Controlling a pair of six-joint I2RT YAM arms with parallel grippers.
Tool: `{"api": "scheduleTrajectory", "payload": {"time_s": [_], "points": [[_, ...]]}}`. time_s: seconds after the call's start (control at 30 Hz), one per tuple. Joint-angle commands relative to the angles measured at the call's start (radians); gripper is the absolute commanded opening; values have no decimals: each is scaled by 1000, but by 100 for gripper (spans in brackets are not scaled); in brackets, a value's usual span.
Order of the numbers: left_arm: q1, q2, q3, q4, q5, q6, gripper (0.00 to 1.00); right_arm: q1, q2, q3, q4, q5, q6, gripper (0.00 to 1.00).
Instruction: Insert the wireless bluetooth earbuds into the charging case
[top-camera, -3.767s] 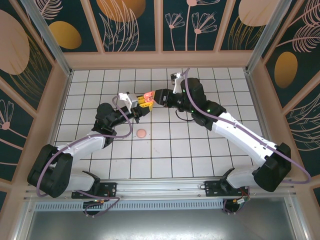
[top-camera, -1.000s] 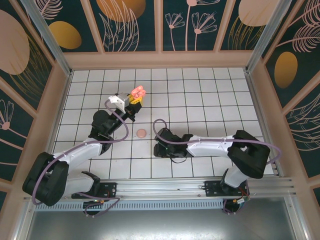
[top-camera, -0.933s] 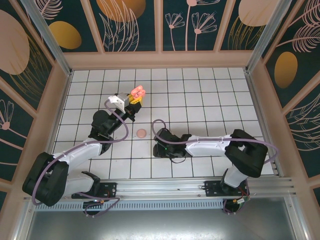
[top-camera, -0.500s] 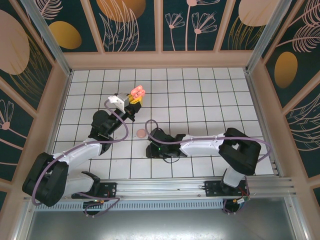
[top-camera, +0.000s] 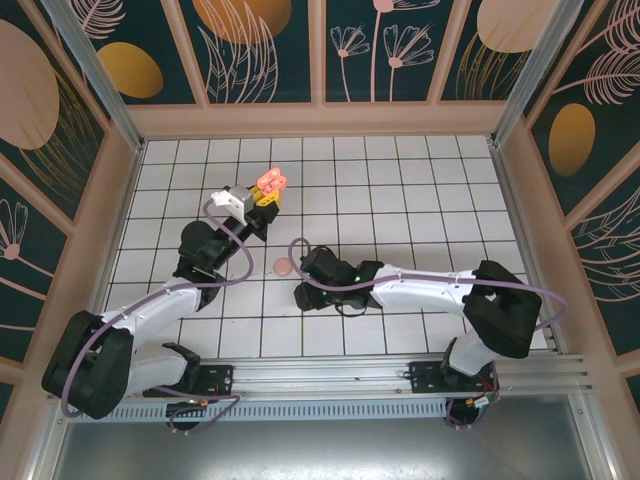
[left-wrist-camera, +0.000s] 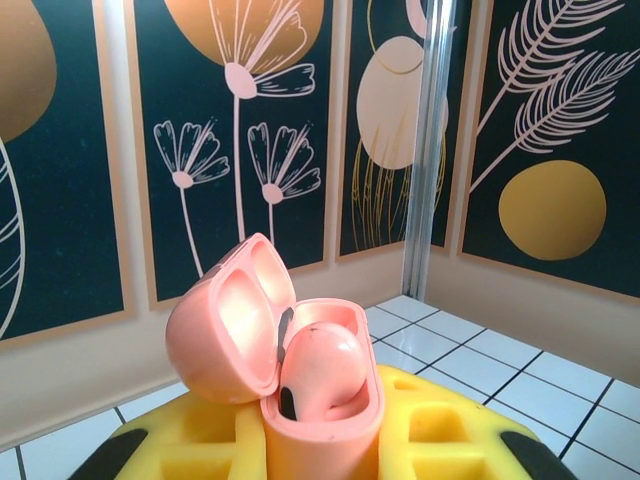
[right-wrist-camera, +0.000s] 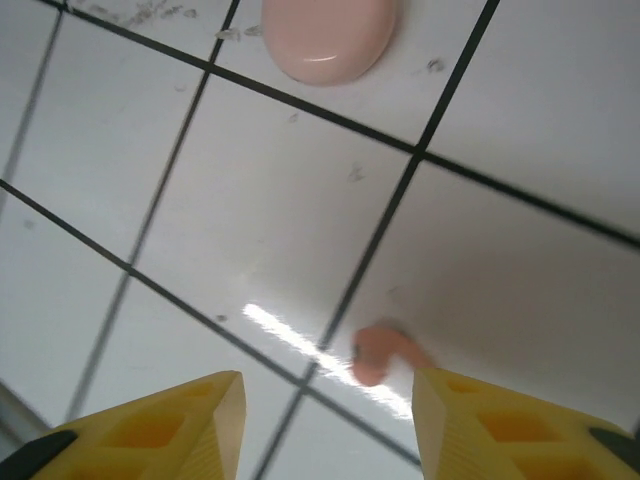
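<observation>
The right gripper (right-wrist-camera: 327, 388) hangs low over the table (top-camera: 420, 200), its yellow fingers (right-wrist-camera: 190, 420) spread apart and holding nothing. A loose earbud (right-wrist-camera: 372, 355), coral-pink, lies on the white tile between them, close against one finger. Just beyond it a pale pink rounded piece (right-wrist-camera: 328, 35) rests on the tiles. Farther back, the left gripper (top-camera: 266, 197) is raised and clamped on the coral-pink charging case (left-wrist-camera: 300, 385). The case's lid (left-wrist-camera: 228, 325) stands hinged open, and a seated earbud (left-wrist-camera: 322, 368) fills one of its wells.
</observation>
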Motion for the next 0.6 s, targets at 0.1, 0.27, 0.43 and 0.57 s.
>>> {"api": "scheduleTrajectory", "payload": {"time_s": [0.1, 0.27, 0.43, 0.57], "points": [[11, -29, 8, -2, -8, 18, 0, -43, 13, 48, -82, 28, -367, 50], [11, -23, 10, 0, -8, 14, 0, -45, 78, 81, -81, -28, -443, 50], [11, -17, 14, -2, -9, 19, 0, -43, 136, 98, -77, -76, -468, 50], [11, -12, 21, -2, -9, 21, 0, -43, 167, 101, -70, -102, -472, 48]]}}
